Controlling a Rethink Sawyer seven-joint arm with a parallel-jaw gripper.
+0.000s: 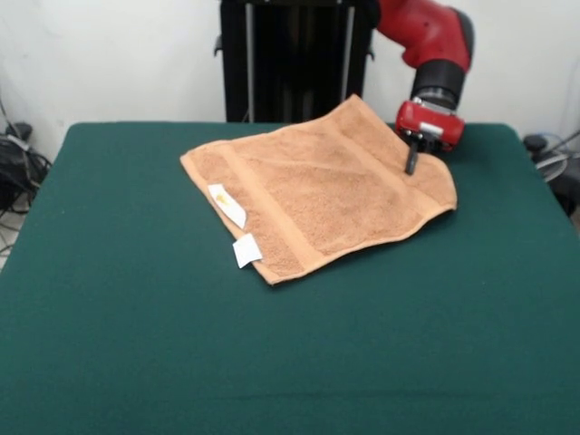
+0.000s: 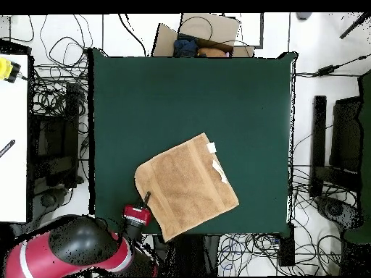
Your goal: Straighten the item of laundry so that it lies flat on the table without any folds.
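The item of laundry (image 1: pixel 317 186), an orange-tan towel, lies spread on the green table (image 1: pixel 136 317) toward the far side, turned diagonally. Two white tags (image 1: pixel 227 205) stick out of its left-front edge. Its surface looks mostly flat, with a slight rise at the far corner. My gripper (image 1: pixel 410 167) points down at the towel's right corner, its dark tips pressed together into one thin bar at the cloth's edge. In the overhead view the towel (image 2: pixel 186 186) sits near the table's (image 2: pixel 181 94) bottom edge, with the gripper (image 2: pixel 146 197) at its left corner. The cloth is lifted slightly at the gripper.
Tangled cables (image 2: pixel 58 94) ring the table on the floor. A cardboard box (image 2: pixel 199 32) sits beyond the top edge, a white desk (image 2: pixel 11 145) at the left and black equipment (image 2: pixel 340 145) at the right. Green table surface surrounds the towel on the front side.
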